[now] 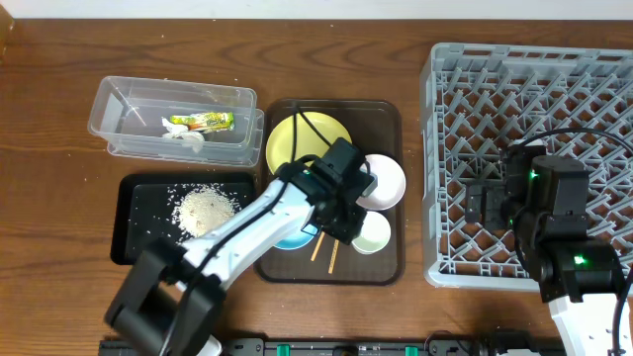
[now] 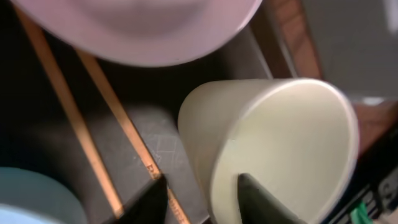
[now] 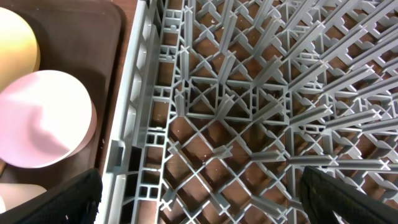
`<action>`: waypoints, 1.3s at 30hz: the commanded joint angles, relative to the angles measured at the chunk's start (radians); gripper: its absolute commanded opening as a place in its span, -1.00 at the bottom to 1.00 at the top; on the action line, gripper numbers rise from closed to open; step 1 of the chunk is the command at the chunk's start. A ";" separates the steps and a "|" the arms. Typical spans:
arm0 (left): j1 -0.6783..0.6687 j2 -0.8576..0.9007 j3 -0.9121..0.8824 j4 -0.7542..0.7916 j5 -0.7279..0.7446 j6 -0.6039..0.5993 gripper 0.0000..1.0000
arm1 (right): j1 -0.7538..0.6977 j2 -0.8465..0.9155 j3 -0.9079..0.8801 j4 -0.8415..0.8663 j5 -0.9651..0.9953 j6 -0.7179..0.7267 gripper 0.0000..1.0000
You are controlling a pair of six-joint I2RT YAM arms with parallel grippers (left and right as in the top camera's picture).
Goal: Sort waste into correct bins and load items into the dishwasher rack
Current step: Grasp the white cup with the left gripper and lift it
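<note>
Keeping the yellow-green snack wrapper and the crumpled white scrap side by side inside the clear tub, far left on the tabletop. Heaping the rice grains in the black tray, just on the near side of that tub.

Crowding the brown serving tray in the middle: yellow plate at the far end, white bowl to its right, light blue bowl mostly hidden under the left arm, pale cup at the near right, two chopsticks lying side by side between blue bowl and cup.

Filling the right side with the grey dishwasher rack, brown wood showing through its lattice.

Straddling the cup's wall with the left claw, closing: one finger outside, the other over the mouth, neither clearly pressing. Hanging the right claw spread wide above the rack floor, near its left wall.

Showing up close as a smooth, cream, round-rimmed cup.
</note>
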 commanded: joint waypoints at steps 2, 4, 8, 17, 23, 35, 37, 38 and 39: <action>-0.001 0.014 0.009 0.001 0.008 -0.008 -0.80 | -0.001 -0.002 0.020 -0.005 -0.001 0.018 0.99; 0.003 0.003 0.010 0.001 0.007 -0.008 -0.86 | -0.001 -0.002 0.020 -0.005 -0.001 0.018 0.99; 0.037 -0.050 0.012 -0.014 0.008 -0.016 -0.88 | -0.001 -0.002 0.020 -0.003 0.000 0.018 0.99; 0.320 -0.232 0.016 0.076 0.079 -0.187 -0.88 | -0.001 0.007 0.020 0.130 -0.018 0.077 0.99; 0.486 -0.157 0.014 0.303 0.471 -0.387 -0.88 | 0.000 0.083 0.019 0.164 -0.490 0.000 0.98; 0.470 0.020 0.014 0.458 0.940 -0.524 -0.88 | 0.067 0.363 0.019 0.232 -1.046 -0.233 0.99; 0.460 0.020 0.014 0.459 0.964 -0.523 -0.87 | 0.084 0.397 0.019 0.284 -1.049 -0.233 0.99; 0.454 0.020 0.014 0.459 0.978 -0.524 -0.88 | 0.092 0.412 0.019 0.315 -1.049 -0.233 0.99; 0.451 0.020 0.014 0.458 0.988 -0.524 -0.89 | 0.099 0.423 0.019 0.350 -1.057 -0.233 0.99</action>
